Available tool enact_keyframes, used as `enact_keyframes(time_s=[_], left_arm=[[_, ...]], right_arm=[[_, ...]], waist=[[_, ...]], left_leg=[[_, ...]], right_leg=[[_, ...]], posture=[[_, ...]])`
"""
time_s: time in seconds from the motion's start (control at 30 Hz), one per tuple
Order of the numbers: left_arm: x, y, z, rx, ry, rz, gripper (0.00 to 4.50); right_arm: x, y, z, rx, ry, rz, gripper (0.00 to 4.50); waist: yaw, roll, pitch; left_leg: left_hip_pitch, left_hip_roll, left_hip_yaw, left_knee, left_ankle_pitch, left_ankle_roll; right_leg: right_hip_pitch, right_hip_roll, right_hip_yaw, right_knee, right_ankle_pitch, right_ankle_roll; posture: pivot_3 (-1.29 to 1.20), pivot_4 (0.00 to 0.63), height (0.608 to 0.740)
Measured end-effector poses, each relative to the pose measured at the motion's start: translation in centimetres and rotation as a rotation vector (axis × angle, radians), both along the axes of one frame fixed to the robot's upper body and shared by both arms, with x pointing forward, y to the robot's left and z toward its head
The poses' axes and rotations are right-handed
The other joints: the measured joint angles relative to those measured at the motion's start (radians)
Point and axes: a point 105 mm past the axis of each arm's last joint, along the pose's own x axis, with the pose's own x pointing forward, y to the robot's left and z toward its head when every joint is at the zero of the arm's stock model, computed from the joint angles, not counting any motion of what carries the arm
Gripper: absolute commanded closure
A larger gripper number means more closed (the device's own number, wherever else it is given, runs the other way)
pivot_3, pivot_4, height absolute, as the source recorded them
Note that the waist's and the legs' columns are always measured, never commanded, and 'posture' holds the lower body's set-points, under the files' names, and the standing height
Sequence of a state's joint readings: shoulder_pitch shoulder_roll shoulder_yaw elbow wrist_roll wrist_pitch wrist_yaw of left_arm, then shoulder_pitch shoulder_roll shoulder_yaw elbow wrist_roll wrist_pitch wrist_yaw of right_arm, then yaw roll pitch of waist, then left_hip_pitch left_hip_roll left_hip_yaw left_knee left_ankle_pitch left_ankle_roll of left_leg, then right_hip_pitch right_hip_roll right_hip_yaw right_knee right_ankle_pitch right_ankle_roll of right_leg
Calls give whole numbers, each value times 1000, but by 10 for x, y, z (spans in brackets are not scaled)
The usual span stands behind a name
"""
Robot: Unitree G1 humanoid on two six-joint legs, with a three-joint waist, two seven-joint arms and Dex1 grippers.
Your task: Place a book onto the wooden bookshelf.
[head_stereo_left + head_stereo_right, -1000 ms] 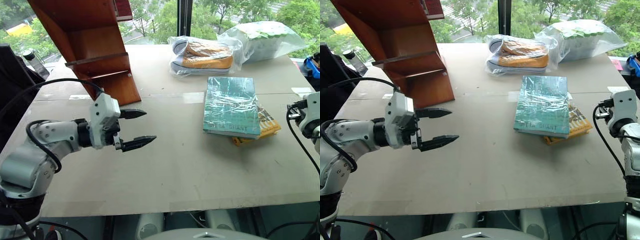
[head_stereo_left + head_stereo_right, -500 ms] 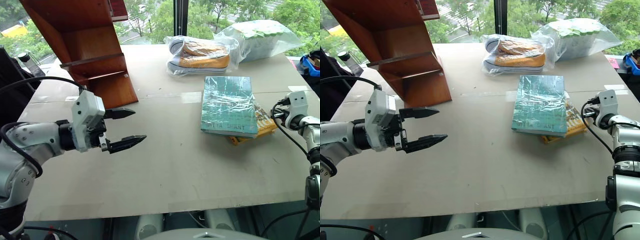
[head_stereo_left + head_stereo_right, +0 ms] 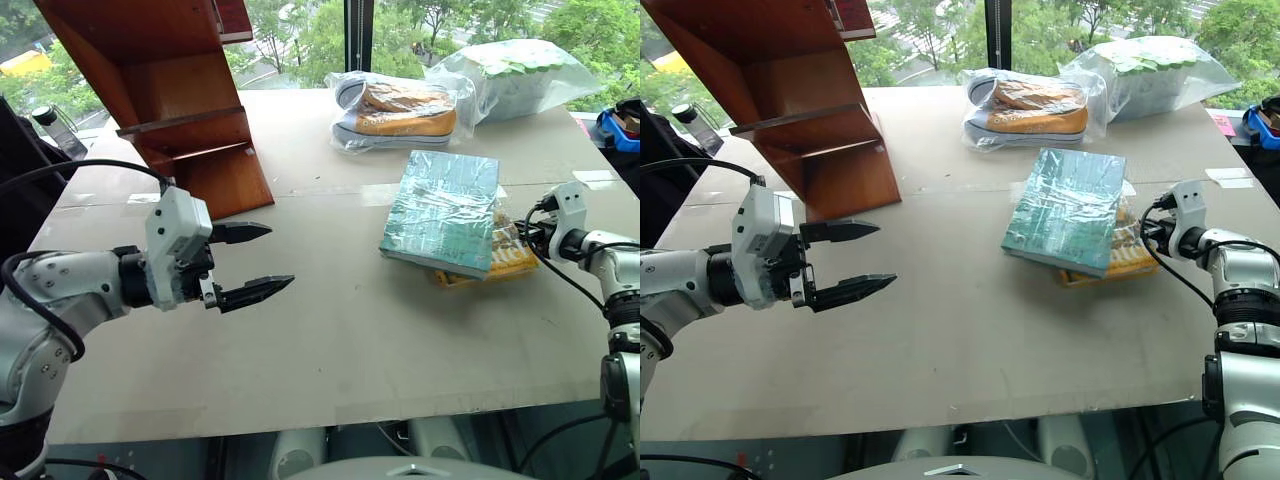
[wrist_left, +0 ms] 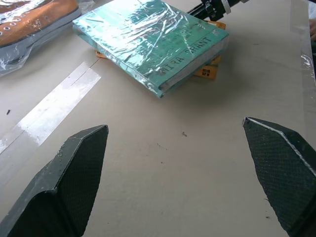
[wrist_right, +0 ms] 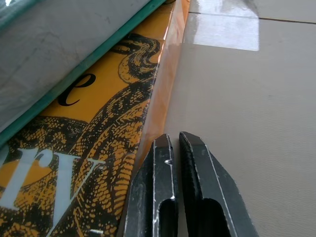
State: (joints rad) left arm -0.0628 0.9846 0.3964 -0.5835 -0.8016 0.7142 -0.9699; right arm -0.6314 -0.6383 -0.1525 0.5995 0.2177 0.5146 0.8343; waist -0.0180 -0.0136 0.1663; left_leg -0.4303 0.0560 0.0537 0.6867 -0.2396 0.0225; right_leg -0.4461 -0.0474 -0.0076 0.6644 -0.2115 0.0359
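Far left corner of the worktop (image 3: pixel 330 330): the wooden bookshelf (image 3: pixel 180 90) stands there, a dark red book showing at its upper part.

Left gripper (image 3: pixel 255 262) hangs above the left part of the worktop in front of the bookshelf, jaws wide apart, holding nothing, pointing toward the right half.

Far edge, centre to right: a pair of shoes in a clear bag (image 3: pixel 400 108), then another clear bag (image 3: pixel 510 75) with something green inside.

Right half of the worktop: the book (image 3: pixel 440 212), teal and shiny in its plastic wrap, lies flat and skewed on top of a yellow book (image 3: pixel 500 258), not yet lifted.

Right gripper (image 5: pixel 173 143) sits low at the right-hand edge of the yellow book, jaws pressed together, tips right against that book's side, gripping nothing.

Step in hand, as judged: shifting the book stack toward the waiting left gripper. To do it well, the closed tips should stay low and push squarely, so the stack slides without spinning further. The teal book may slip on its wrap and ride off the lower one. The open gripper should take the teal book only, by an overhanging edge.

Legible writing: "MIRA GRANT" in dark letters along the teal cover's near edge. The yellow cover shows large white and black letters, too cropped to read.
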Motion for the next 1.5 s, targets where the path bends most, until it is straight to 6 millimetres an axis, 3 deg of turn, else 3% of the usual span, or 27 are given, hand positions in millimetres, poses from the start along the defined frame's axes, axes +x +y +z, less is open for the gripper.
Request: enact_keyframes(time_s=[0.2, 0.33, 0.6, 0.73, 0.83, 1.03, 1.4, 1.5], left_arm=[[-1, 1, -3, 3, 8, -1, 0], [-1, 3, -5, 8, 14, 0, 0], [-3, 9, -7, 15, 15, 26, 0], [-3, 9, -8, 18, 13, 30, 0], [-3, 9, -8, 19, 3, 29, 0], [-5, 14, -12, 22, 17, 57, 0], [-12, 22, -12, 37, 16, 98, 0], [-10, 23, -12, 6, 23, 124, 0]], right_arm=[[-8, 35, -2, 25, -4, 103, 4402], [-7, 47, -1, 10, -17, 136, 4402], [37, 27, 16, -147, -127, -40, 4402], [53, 43, 25, -137, -164, -22, 4402], [64, 68, 28, -128, -176, 43, 4402], [65, 100, 23, -98, -167, 166, 4402], [53, 129, 15, -34, -129, 339, 4402], [56, 128, 19, -53, -156, 329, 4402]], waist=[[1, 0, 0], [3, 0, 0], [1, 0, 0], [-3, 0, 1], [-9, 0, 1], [-17, 0, 1], [-24, 0, 2], [-23, 0, 2]], left_leg=[[0, 0, 0, 0, 0, 0], [0, 0, 0, 0, 0, 0], [-1, 0, 1, 0, 0, 0], [-1, 0, 1, -1, 0, 0], [-1, 0, 1, -1, 0, 0], [-1, 0, 1, -1, 0, 0], [-1, 0, 1, -1, 0, 0], [-1, 0, 1, -1, 0, 0]], right_leg=[[0, 0, 0, 0, -1, 0], [0, 0, 0, 0, -1, 0], [-1, 0, 0, 0, 0, -2], [-2, 0, 1, 0, 0, -2], [-2, 0, 1, 0, 0, -2], [-2, 0, 0, 0, 3, 2], [-2, 0, 0, 0, 3, 2], [-2, 0, 0, 0, 3, 2]], posture=[[0, 150, 693], [0, 150, 693], [0, 150, 693], [0, 150, 693], [0, 150, 693], [0, 150, 693], [0, 150, 693], [0, 150, 693]])
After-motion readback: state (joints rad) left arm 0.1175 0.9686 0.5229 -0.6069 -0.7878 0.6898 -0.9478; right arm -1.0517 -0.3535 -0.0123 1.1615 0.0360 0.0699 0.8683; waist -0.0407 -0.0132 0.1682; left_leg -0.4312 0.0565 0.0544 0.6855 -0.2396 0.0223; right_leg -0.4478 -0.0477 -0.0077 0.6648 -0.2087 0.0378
